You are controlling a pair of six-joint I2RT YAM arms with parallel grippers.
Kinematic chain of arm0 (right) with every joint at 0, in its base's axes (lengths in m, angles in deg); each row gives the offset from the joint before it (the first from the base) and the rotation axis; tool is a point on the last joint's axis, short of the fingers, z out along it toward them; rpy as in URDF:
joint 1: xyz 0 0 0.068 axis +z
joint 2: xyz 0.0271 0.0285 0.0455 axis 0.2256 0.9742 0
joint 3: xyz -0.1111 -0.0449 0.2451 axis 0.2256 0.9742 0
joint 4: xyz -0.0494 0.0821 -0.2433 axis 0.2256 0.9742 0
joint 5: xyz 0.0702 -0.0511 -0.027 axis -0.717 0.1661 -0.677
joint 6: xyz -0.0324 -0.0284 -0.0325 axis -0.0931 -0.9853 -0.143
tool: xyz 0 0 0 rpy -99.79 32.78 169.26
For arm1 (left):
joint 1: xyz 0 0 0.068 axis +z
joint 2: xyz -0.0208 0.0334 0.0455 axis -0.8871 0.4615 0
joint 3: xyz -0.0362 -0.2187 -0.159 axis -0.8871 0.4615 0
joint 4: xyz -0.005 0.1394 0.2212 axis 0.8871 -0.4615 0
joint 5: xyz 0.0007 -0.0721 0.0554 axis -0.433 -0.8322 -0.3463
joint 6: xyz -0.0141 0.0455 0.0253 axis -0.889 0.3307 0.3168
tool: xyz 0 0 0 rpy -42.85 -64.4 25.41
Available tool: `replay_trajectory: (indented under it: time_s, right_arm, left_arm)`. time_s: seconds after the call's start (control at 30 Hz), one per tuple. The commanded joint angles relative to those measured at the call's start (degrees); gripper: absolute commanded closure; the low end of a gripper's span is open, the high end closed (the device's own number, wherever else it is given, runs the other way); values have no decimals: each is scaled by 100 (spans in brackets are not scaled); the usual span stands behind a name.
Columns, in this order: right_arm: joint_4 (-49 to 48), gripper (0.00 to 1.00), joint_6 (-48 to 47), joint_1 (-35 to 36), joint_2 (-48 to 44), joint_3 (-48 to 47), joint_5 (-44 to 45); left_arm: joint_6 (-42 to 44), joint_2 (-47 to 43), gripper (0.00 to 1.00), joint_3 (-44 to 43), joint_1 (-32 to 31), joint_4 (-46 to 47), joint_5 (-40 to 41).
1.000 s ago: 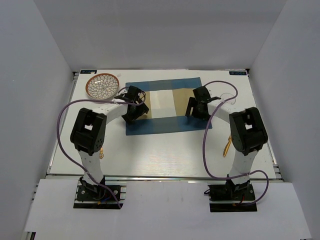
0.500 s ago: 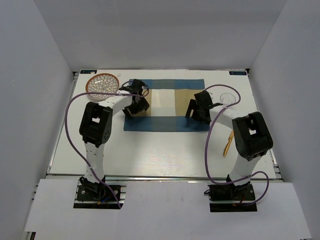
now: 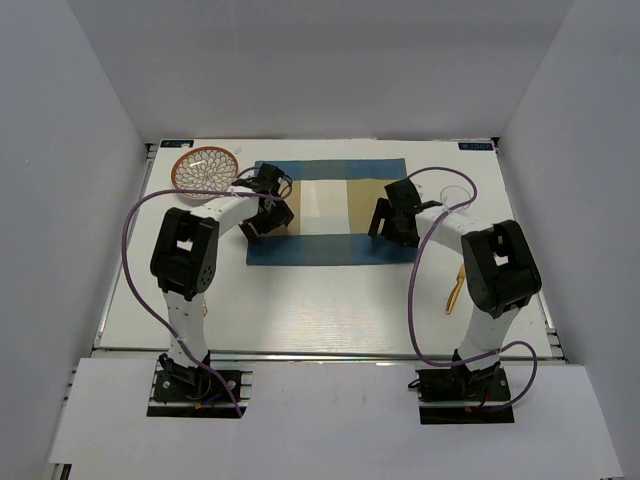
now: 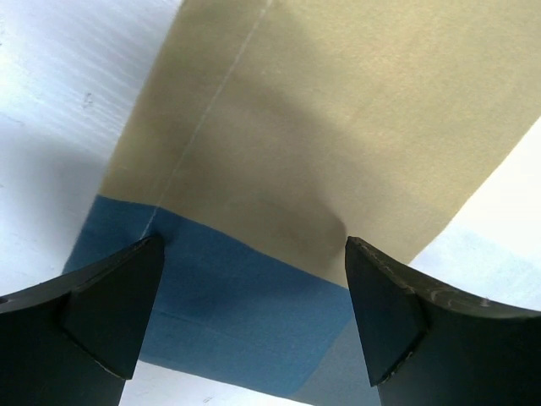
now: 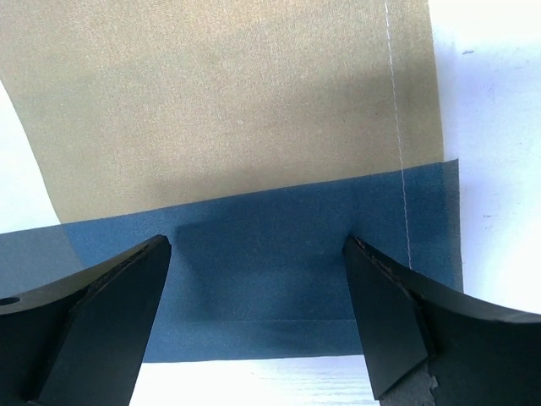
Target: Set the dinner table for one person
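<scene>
— What has changed on your side?
— The placemat [image 3: 330, 250] now lies square and flat on the far middle of the desk [image 3: 320, 310]; a second ago it sat skewed. My left pincer [image 4: 254, 245] and right pincer [image 5: 258, 241] hang spread over its ends, holding nothing.
— Meaning?
— The mat is placed, I judge. The plate [image 3: 205, 170] at far left comes next.

From six o'clock, the distant top camera overlooks the table [image 3: 300, 305]. Both wrist cameras closely face the shared placemat [image 3: 330, 210].
</scene>
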Motion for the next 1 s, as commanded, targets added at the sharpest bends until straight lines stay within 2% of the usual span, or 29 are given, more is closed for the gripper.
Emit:
replay_trajectory:
  time_s: [0.0, 0.27, 0.5, 0.6, 0.67, 0.73, 0.83, 0.97]
  right_arm:
    - [778, 11, 52, 13, 219, 3, -59]
    - [823, 11, 78, 39, -185, -77, -164]
    - [401, 11, -431, 48, -1090, -288, -804]
    - [59, 11, -729, 83, -1730, -52, -1620]
    - [-213, 11, -879, 127, -2361, 351, -2551]
    - [-478, 11, -1065, 180, -2776, 520, -3655]
    - [-811, 11, -908, 250, -3593, 915, -4747]
    - [-1111, 11, -512, 321, -5119, 1478, -5358]
  left_arm:
    - [26, -262, 2, -57, 71, -366, 99]
    - [219, -473, 2, -585, 71, -665, 213]
    - [106, -1246, 2, -586, 71, -823, 467]
    - [-237, -1651, 2, -498, 255, -982, 880]
    - [-692, -1932, 2, -306, 475, -1096, 1205]
    - [-896, -2195, 2, -103, 685, -991, 1241]
    - [-1387, -2415, 2, 292, 1151, -728, 1224]
    - [-1346, -2425, 2, 697, 1757, 97, 874]
